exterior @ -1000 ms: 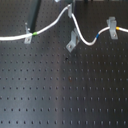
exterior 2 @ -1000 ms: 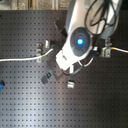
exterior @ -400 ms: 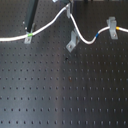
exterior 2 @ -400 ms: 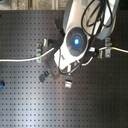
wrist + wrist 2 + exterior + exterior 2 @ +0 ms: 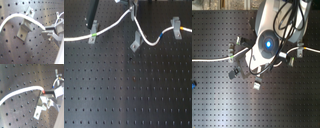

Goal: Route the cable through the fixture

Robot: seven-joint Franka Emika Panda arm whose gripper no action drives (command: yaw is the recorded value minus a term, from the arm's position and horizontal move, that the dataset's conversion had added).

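White cable (image 5: 15,17) is what I see my claw (image 5: 48,33) pinching, its jaws clenched on the cord just beside a grey metal fixture (image 5: 25,26). From there the cable runs across the black perforated worktop (image 5: 129,95) near its far edge, through a second clip (image 5: 93,33) at a green band and toward a third clip (image 5: 176,24).

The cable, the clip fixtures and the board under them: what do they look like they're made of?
Cable: a flexible white cord, probably plastic-jacketed; it sags in smooth curves and carries a green band.
Clip fixture: seemingly bare metal, judging by its dull silver-grey sheen and folded bracket shape.
Board: matte black, likely anodised metal, with a regular hole grid; not certain.
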